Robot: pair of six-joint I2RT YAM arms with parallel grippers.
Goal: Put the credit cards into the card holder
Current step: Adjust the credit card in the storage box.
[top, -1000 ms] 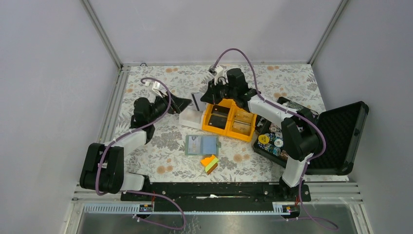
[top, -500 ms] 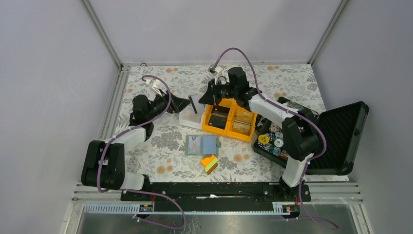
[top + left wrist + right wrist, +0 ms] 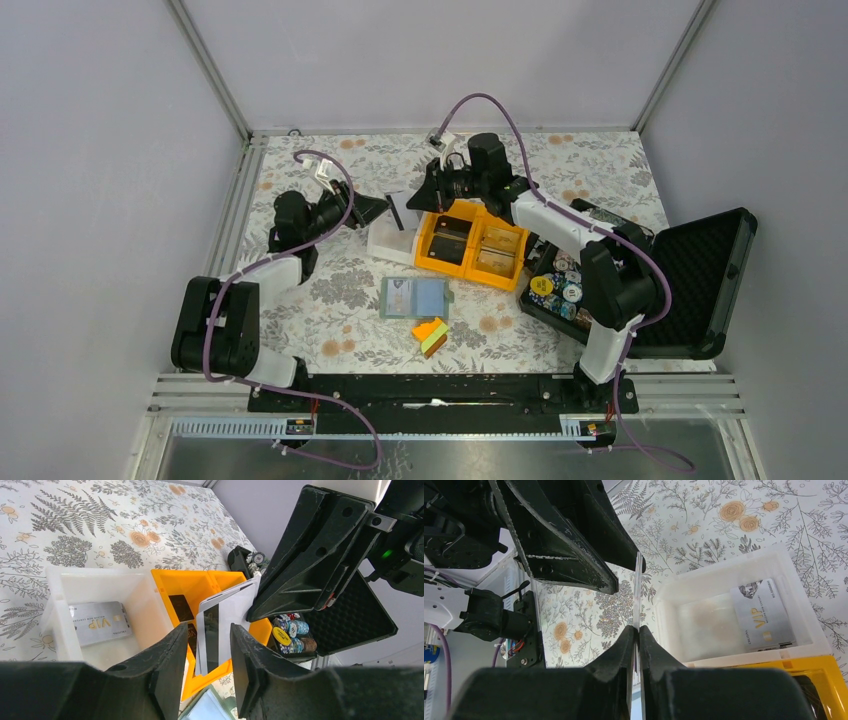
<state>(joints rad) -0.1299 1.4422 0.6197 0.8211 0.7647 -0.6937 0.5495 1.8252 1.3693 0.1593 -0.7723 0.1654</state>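
My right pincer [image 3: 638, 632] is clenched on the white card with the black stripe [image 3: 225, 615], gripping its right edge so that it stands on edge in the air, over the seam between the white bin [image 3: 55, 595] and the orange bin [image 3: 470, 248], a little above the centre of the top view. My left pincer [image 3: 209, 630] reaches in from the left with its jaws apart, one finger on each side of that same card. I cannot tell whether either finger touches it.

A silver VIP card [image 3: 97, 624] lies flat on the floor of the white bin. In the orange bin, two black cards sit in the left compartment and two tan cards [image 3: 497, 255] in the right one.

The card holder [image 3: 414, 297] lies open and flat on the flowered cloth at the centre of the top view, just below both bins, its light-blue panel facing up. It is well apart from both pincers. Just below it sits the orange-yellow-green wedge block [image 3: 431, 336]. At the right of the frame the black foam-lined case [image 3: 700, 280] stands open, with poker chips [image 3: 558, 285] in its near half.
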